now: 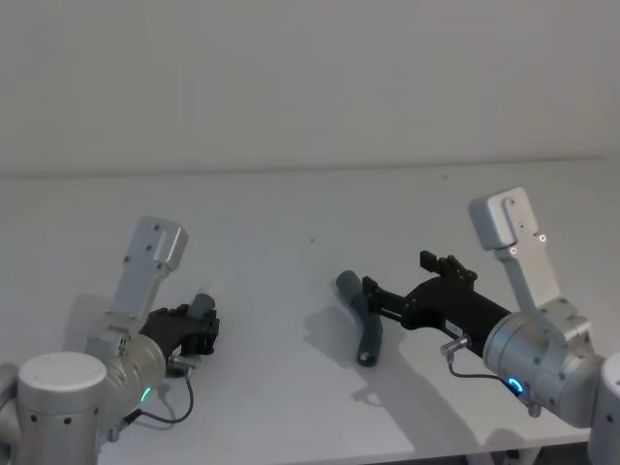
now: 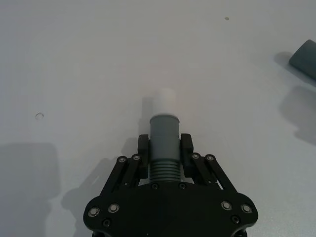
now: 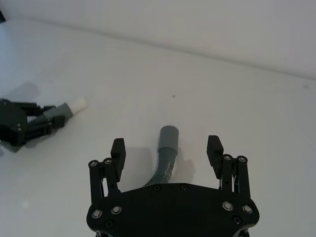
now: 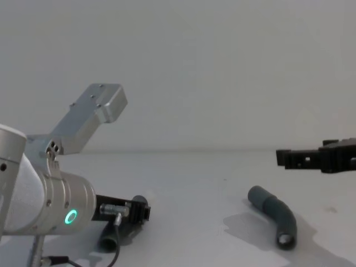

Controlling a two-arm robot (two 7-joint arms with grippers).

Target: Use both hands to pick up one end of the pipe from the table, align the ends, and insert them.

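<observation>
My left gripper (image 2: 165, 148) is shut on one dark grey pipe piece (image 2: 164, 136) at its smooth end collar, low over the table (image 1: 291, 223). The white tip (image 2: 164, 102) sticks out past the fingers. In the head view this gripper (image 1: 201, 327) is at the front left. The other pipe piece (image 1: 366, 325), bent, lies on the table at centre right, its grey socket mouth (image 3: 169, 134) pointing away. My right gripper (image 3: 166, 148) is open and hovers over it, a finger on each side, not touching. In the chest view that gripper (image 4: 289, 157) hangs above the lying piece (image 4: 275, 214).
The white table runs back to a plain wall. Open surface lies between the two arms. The table's surface is below both grippers. My left gripper with the white tip (image 3: 78, 104) shows far off in the right wrist view.
</observation>
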